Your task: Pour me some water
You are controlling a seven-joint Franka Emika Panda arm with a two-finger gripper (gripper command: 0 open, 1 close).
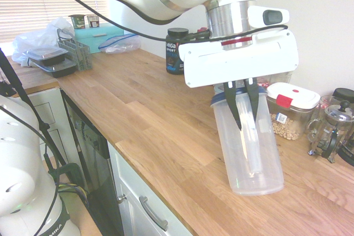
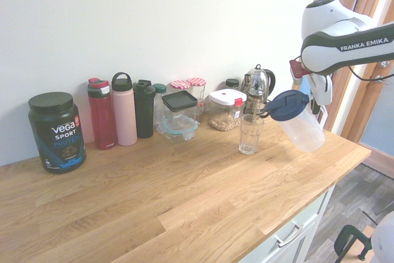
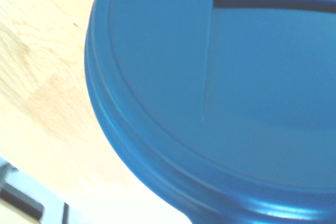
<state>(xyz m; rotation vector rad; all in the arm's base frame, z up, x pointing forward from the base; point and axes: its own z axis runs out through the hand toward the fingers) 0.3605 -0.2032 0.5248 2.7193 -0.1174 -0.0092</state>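
Observation:
My gripper is shut on a clear plastic pitcher with a blue lid; the dark fingers clamp its handle from both sides. From the second exterior view the pitcher hangs tilted, lid end leaning toward an empty drinking glass that stands upright on the wooden counter just left of it. The lid is beside and slightly above the glass rim, apart from it. The blue lid fills the wrist view. I cannot tell whether the pitcher holds water. The glass is hidden in the first exterior view.
Along the wall stand a Vega tub, red, pink and black bottles, a lidded glass box, a nut container and a metal pot. A French press stands right of the pitcher.

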